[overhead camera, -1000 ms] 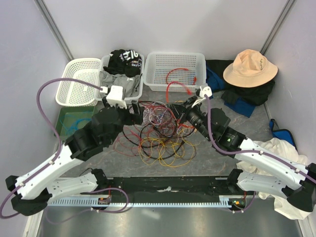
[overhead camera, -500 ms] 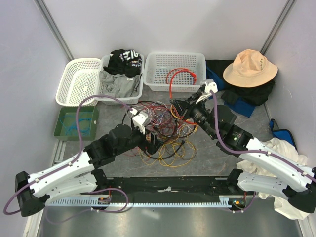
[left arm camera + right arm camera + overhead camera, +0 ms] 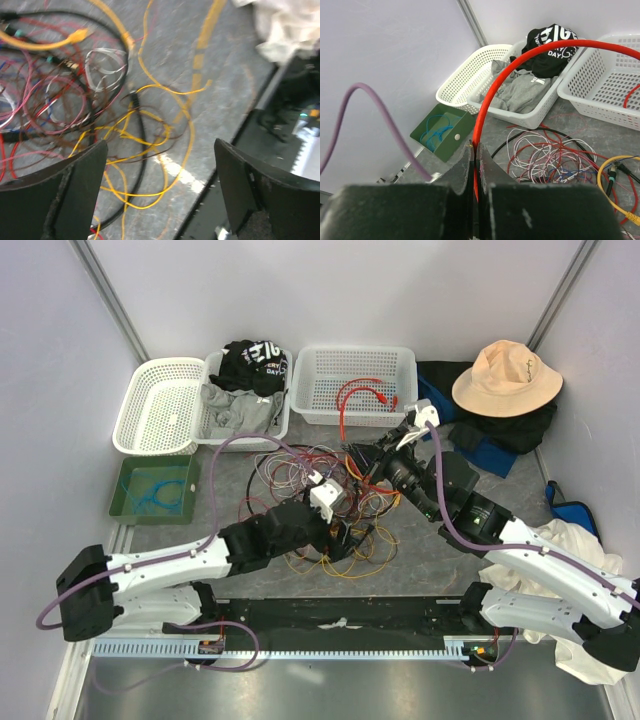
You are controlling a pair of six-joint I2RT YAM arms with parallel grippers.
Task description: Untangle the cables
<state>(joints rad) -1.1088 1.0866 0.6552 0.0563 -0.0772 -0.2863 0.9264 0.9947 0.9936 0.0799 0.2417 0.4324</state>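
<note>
The cables (image 3: 318, 498) lie as a tangle of red, yellow, black and white wires mid-table. My right gripper (image 3: 360, 462) is shut on a thick red cable (image 3: 345, 408) that arcs up into the air. In the right wrist view the red cable (image 3: 520, 57) rises from between the closed fingers of my right gripper (image 3: 475, 150). My left gripper (image 3: 345, 535) is open and empty, low over the near side of the tangle. In the left wrist view its fingers (image 3: 160, 150) straddle loose yellow wires (image 3: 150, 131).
An empty white basket (image 3: 150, 390) and one with clothes (image 3: 282, 415) stand at the back left. A green tray (image 3: 125, 502) holds a blue wire. A tan hat (image 3: 505, 375) on dark clothes is at the back right, white cloth (image 3: 570, 540) at the right. A black rail (image 3: 340, 615) runs along the near edge.
My left arm swung from the tangle's left side, rightward and nearer, to above its near part. My right gripper shifted slightly back with the red cable, then stayed.
</note>
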